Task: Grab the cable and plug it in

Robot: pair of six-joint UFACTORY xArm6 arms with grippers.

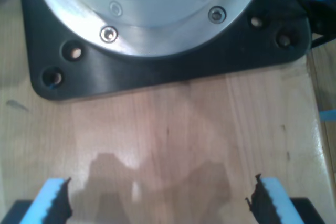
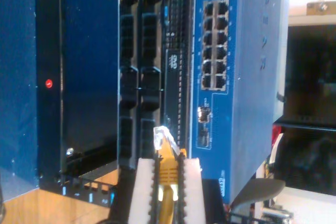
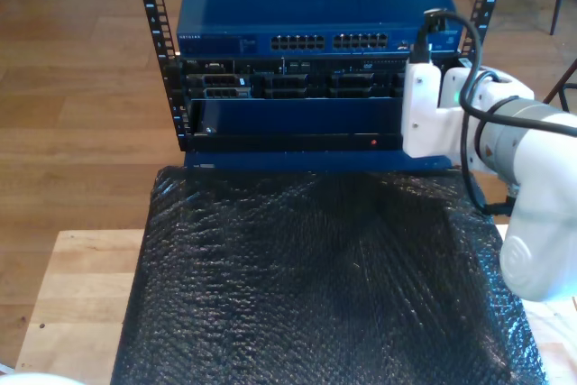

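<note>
Clamped between the white pads [image 2: 142, 192] of your second gripper [image 2: 165, 190] is the yellow cable [image 2: 167, 174], its clear plug [image 2: 161, 136] pointing at the blue switch [image 2: 239, 77] near the 12 o'clock edge of the exterior view. Your first gripper [image 1: 157, 200] hangs open over the wooden table [image 1: 184, 129] beside a black base plate [image 1: 173, 61].

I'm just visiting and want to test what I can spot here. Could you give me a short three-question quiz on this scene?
1. True or false: my second gripper is shut on the yellow cable.
2. What colour is the network switch at the top of the rack? A) red B) blue C) green
3. Fill in: the table in front of the rack is covered by black ____.

Key: 1 true, with the clear plug pointing toward the rack. 2 B. 3 bubble wrap. My first gripper is open above bare wood.
</note>
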